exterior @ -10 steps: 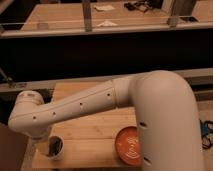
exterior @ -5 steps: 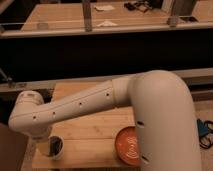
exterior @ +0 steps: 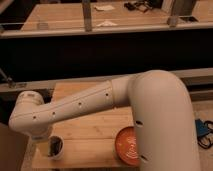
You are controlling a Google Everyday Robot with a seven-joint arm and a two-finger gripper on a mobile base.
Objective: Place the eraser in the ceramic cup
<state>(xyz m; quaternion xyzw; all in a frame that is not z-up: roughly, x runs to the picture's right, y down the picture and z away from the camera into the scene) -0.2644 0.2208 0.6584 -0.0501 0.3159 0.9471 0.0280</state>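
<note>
The small white round ceramic cup (exterior: pixel 55 147) with its dark inside stands near the front left corner of the light wooden surface (exterior: pixel 95 125). My end effector (exterior: pixel 44 146) hangs directly at the cup's left rim, below my white jointed arm (exterior: pixel 75 107); its grip I cannot tell. The orange round plate with white swirl marks (exterior: pixel 127 146) lies well apart to the right, partly behind my arm.

The arm (exterior: pixel 75 107) hides the pincer, seemingly above the ceramic cup (exterior: pixel 56 148).
</note>
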